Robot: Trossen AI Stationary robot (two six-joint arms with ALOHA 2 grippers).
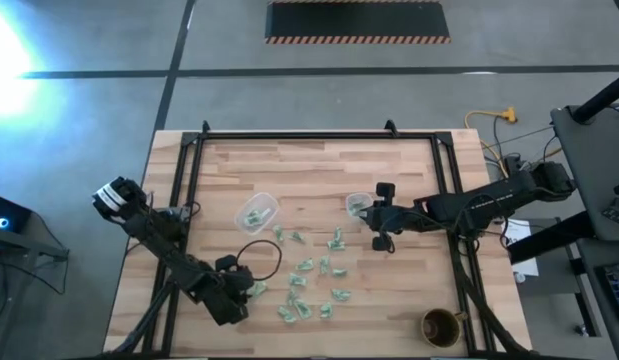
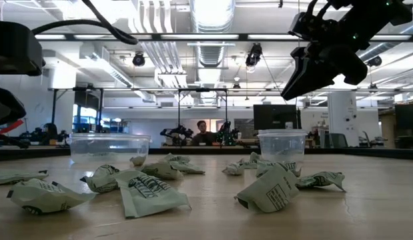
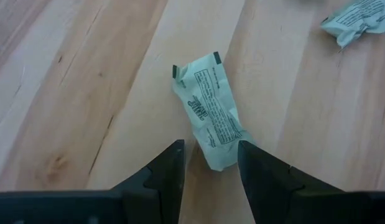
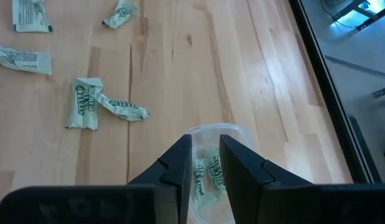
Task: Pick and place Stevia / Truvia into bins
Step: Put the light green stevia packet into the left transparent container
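Left gripper (image 3: 209, 163) open astride packet (image 3: 208, 112), right gripper (image 4: 206, 163) above bin (image 4: 212, 134)

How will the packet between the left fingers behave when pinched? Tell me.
The packet is likely floppy: it is thin, creased paper with a curled end. Probably very light, so the left gripper could nudge it aside. Lying flat on the table, it may slide rather than lift.

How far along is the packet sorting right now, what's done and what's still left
Early on. A few packets already lie in the left bin and the right bin. In hand: the left hand is open, straddling one packet on the table; the right hand hovers over the right bin, and nothing shows between its fingers. Left: most of the packets, about fifteen, still lie scattered across the table.
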